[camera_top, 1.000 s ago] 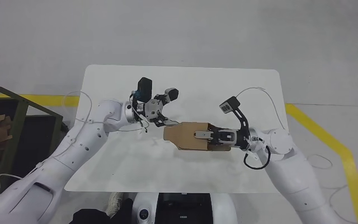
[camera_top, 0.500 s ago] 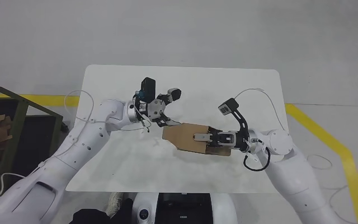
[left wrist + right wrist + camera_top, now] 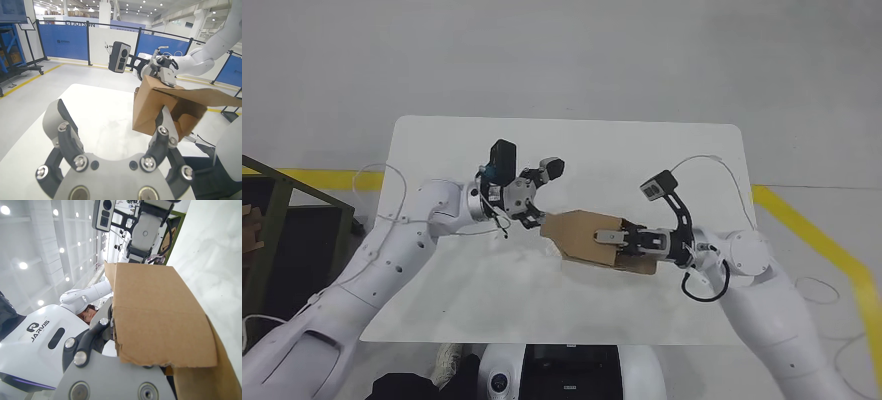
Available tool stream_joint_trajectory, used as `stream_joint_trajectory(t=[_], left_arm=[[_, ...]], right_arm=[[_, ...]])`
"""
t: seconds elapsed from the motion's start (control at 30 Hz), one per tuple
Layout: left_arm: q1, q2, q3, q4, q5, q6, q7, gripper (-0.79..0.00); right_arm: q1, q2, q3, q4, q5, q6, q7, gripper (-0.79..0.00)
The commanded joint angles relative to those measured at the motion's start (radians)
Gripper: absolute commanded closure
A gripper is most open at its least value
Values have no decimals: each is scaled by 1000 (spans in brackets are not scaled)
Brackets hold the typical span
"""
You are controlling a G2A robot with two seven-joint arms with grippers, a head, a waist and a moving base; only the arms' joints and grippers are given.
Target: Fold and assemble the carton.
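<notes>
Where the white table (image 3: 442,300) stands on grey floor (image 3: 562,50) marked with yellow lines (image 3: 812,230) (blue fence panels (image 3: 64,45) behind), the brown carton (image 3: 572,232) is held over its middle, clamped by the right gripper (image 3: 607,238). The left gripper (image 3: 540,192) is spread wide, one finger at the carton's open end. The carton has been shifted slightly toward the right arm since.
</notes>
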Motion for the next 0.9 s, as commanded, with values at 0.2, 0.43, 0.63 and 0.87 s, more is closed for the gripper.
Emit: stream_joint_trajectory(t=[0.2, 0.43, 0.63, 0.87], left_arm=[[72, 23, -58, -4, 41, 0, 63, -785], [90, 28, -52, -41, 68, 0, 59, -785], [66, 20, -28, -33, 47, 0, 38, -785], [36, 8, 8, -26, 31, 0, 14, -785]], right_arm=[[-14, 5, 37, 0, -30, -5, -60, 0], [-7, 1, 10, -17, -56, 6, -84, 0], [-7, -1, -6, -32, -69, 7, -86, 0], [-15, -1, -11, -49, -78, 8, -84, 0]])
